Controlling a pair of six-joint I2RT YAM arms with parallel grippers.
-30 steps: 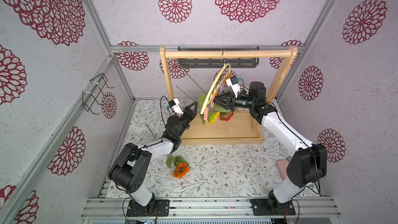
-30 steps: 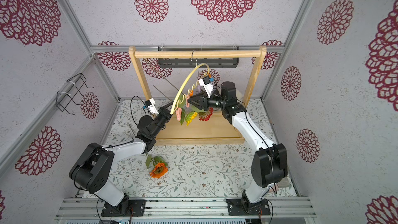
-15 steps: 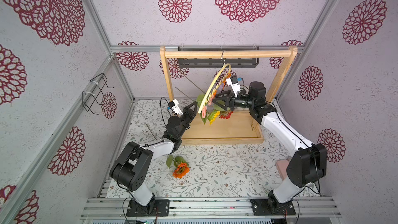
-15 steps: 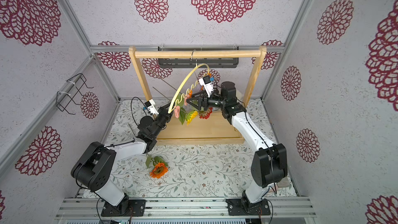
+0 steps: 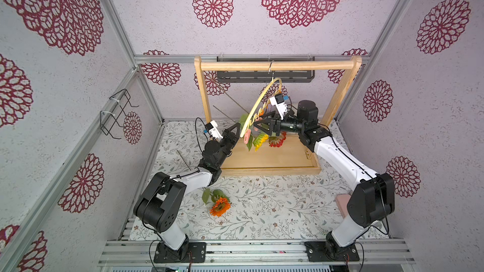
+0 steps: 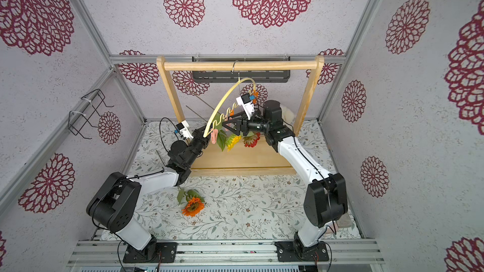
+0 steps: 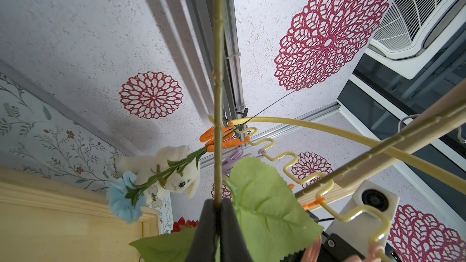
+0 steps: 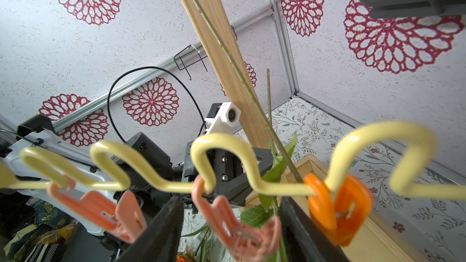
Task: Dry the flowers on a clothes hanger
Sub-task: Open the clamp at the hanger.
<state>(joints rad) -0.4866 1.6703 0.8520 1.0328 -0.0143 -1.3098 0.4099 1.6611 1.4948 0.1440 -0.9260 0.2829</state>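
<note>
The left pincer (image 7: 219, 205) is clenching a flower stem (image 7: 218, 97) beside the clothes hanger (image 5: 258, 100) dangling from the rack (image 5: 277, 65). The right pincer (image 8: 230, 199), released, is straddling a pink clothespin (image 8: 237, 223); pushing risks swinging the hanger away.

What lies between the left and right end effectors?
The clothes hanger's wavy bar with a pink clothespin, which hangs inside the right end effector's open fingers. The right wrist view shows it best; both top views agree.
</note>
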